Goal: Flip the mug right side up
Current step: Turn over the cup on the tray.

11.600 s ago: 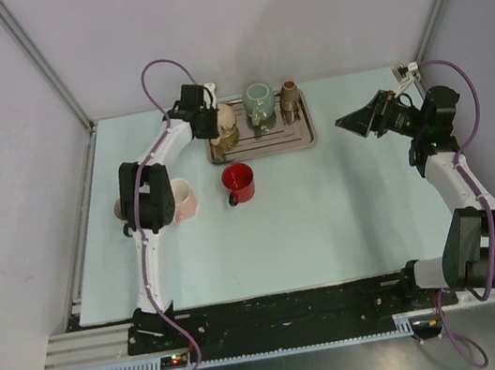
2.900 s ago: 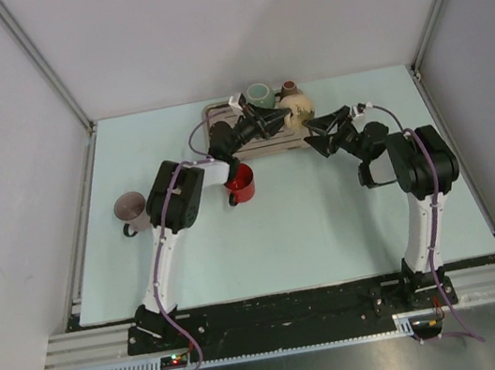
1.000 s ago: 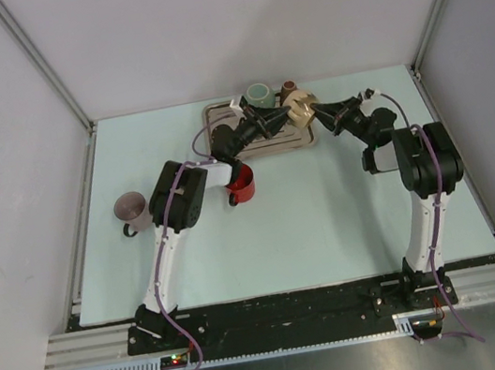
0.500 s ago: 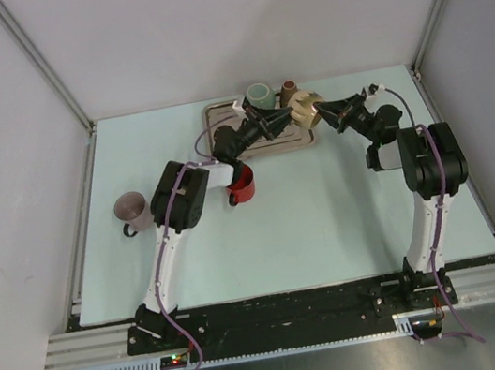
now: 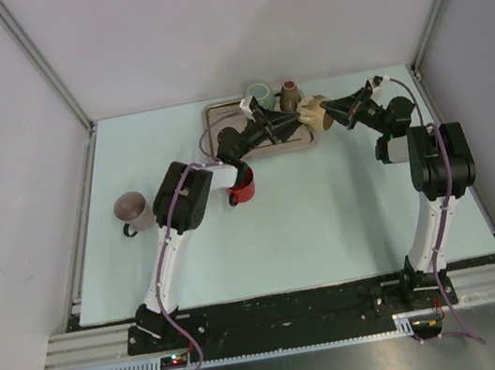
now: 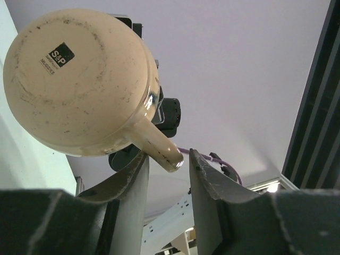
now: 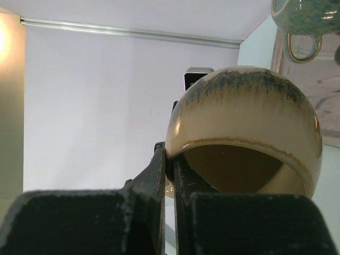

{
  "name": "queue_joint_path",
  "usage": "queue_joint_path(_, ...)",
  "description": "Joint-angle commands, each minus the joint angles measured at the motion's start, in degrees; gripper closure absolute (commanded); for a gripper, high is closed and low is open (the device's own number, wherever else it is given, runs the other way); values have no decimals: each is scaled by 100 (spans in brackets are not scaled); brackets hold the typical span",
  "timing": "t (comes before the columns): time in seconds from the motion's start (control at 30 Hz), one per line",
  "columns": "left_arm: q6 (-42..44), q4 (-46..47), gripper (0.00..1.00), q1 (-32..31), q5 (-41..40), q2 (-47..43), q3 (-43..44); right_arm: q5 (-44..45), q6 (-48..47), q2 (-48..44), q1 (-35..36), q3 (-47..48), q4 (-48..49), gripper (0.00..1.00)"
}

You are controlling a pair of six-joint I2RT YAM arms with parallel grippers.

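The cream mug (image 5: 313,113) is held off the counter (image 5: 311,222), right at the right-hand end of the tray (image 5: 290,143). It lies on its side: the stamped base faces the left arm and the open mouth faces the right arm. The right end effector (image 7: 170,159) is clenched on the mug's rim, with one finger inside the mouth and one outside. The left end effector (image 6: 168,155) is released. Its fingers stand apart on either side of the handle's tip and are not pinching it.

To my eye this is the middle of the turn-over, a hand-off in which the right arm alone carries the mug.

The next move calls for the left arm to draw straight back from the handle without knocking it. The right wrist then needs to roll until the mouth faces up. After that it can lower the mug onto its base, either on the tray's right end or on the counter just beside the tray. It should keep clear of the green mug (image 5: 257,95) and the brown mug (image 5: 289,94) at the tray's far edge. A pinch on a thin rim looks easy to twist loose, so the roll wants to be slow.
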Motion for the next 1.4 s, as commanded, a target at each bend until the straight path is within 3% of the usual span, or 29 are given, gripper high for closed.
queue_joint_path(0.0, 268, 563, 60, -3, 125, -64, 13, -501, 40, -454, -31, 313, 1438, 100)
queue_joint_path(0.4, 261, 486, 58, -6, 261, -60, -49, -654, 103, -247, -213, 293, 1070, 100)
queue_joint_path(0.87, 360, 482, 32, 3, 233, -249, -293, -583, -851, -700, -570, 237, -1591, 100)
queue_joint_path(1.0, 346, 482, 21, 3, 220, -202, -111, -432, -1686, -931, -658, 296, -2923, 100)
queue_joint_path(1.37, 161, 548, 11, 1, 207, -336, 189, 203, -3579, -1169, -728, 874, -5706, 100)
